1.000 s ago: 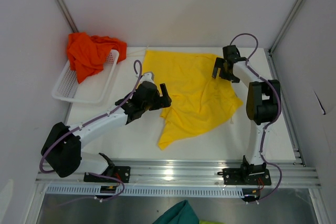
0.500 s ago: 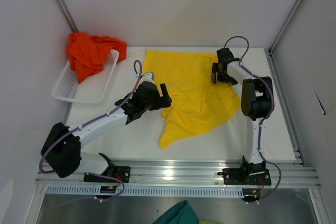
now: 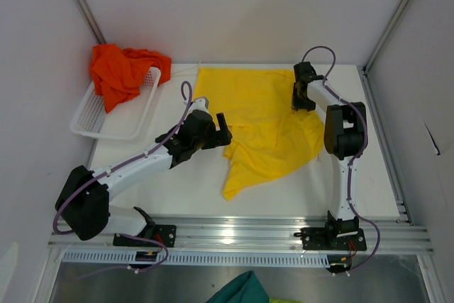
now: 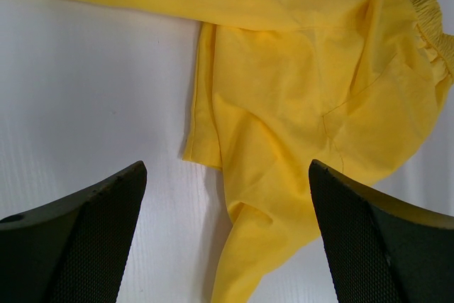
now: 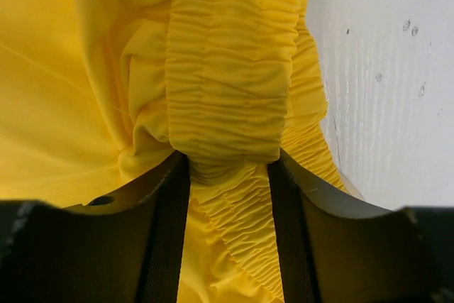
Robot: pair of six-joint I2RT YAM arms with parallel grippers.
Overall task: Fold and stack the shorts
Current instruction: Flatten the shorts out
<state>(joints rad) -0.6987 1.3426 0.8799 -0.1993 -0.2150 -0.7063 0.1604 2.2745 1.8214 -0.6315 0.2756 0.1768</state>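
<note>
My right gripper has just closed from wide to pinching the gathered waistband of the yellow shorts, which lie mid table. The left gripper hangs spread at their left edge. I judge the first fold can start.

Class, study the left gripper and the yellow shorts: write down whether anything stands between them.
Nothing visible does. The left gripper hangs open right at the edge of the yellow shorts, with the fabric showing between its fingers. The orange shorts lie in the white basket off to the left, out of the way.
</note>
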